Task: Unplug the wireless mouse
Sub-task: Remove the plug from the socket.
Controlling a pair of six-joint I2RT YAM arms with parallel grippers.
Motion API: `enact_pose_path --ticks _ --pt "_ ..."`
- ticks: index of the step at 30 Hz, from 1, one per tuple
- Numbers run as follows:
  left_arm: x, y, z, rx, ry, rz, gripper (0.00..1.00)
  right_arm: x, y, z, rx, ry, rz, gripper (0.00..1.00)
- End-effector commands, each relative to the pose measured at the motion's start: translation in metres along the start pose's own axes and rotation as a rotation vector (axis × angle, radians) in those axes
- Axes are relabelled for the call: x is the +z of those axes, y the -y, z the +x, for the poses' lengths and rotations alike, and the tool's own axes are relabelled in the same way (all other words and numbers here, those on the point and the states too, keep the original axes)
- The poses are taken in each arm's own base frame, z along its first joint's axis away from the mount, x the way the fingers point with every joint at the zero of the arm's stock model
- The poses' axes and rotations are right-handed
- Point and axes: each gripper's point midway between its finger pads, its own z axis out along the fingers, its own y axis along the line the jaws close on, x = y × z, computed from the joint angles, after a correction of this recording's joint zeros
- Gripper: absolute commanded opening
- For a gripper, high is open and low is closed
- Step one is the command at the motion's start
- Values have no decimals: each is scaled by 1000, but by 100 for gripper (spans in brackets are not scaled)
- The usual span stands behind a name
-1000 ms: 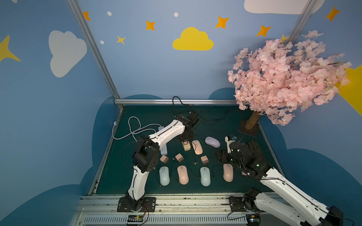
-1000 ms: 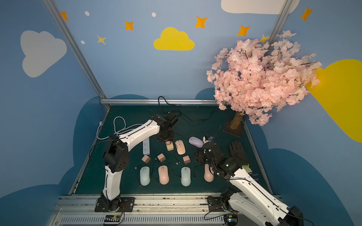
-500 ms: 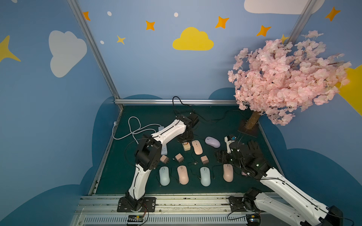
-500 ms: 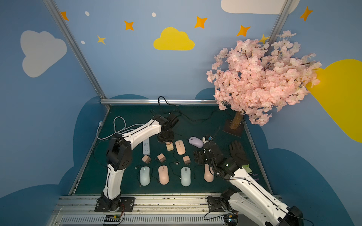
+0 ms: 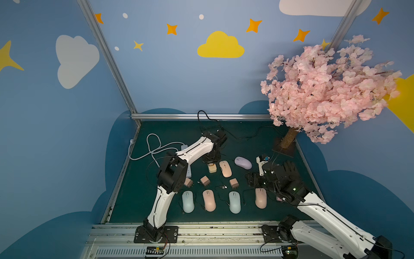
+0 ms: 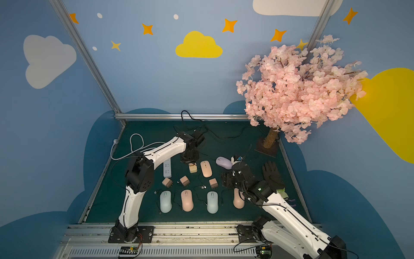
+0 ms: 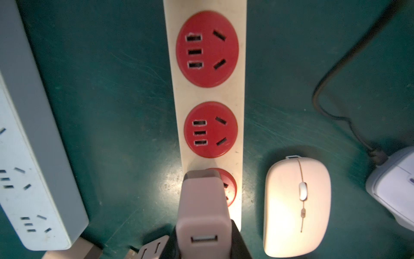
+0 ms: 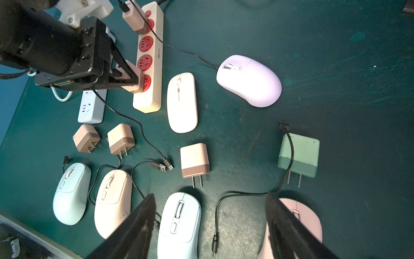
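A cream power strip [image 7: 209, 96] with red sockets lies on the green mat. A pink charger [image 7: 202, 201] stands in its near end socket, its USB port empty. My left gripper [image 7: 203, 233] is shut on this charger, one black finger against each side; the right wrist view shows the same hold [image 8: 132, 78]. A flat pale pink mouse [image 5: 225, 168] with no cable lies beside the strip. A lilac mouse [image 8: 249, 80] is cabled to a second charger [image 8: 134, 20] further along the strip. My right gripper [image 8: 210, 226] hangs open above the front row of mice.
A white power strip [image 8: 91, 107] lies left of the cream one. Loose chargers [image 8: 195, 160], a green charger [image 8: 299, 154], loose USB cables and several mice [image 5: 234, 201] cover the front of the mat. A black glove [image 6: 272, 173] and a pink tree [image 5: 289, 140] are at the right.
My left gripper's jaws have closed in onto the pink charger, and the left elbow has shifted slightly. The right arm has not moved.
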Motion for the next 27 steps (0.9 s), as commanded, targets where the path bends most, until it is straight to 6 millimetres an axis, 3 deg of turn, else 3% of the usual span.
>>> enact_pose_path --ticks 1,7,21,27 --pt "-4 -11 -5 14 10 -32 20 4 -4 1 -13 -4 -21 76" --pt "-10 -17 -10 58 16 58 4 22 -31 -5 -4 -20 -138 77" --pt "-10 -34 -10 45 13 662 4 91 -104 -20 8 -246 -330 77" --pt "-6 -40 -6 11 17 772 4 120 -125 -28 38 -290 -367 76"
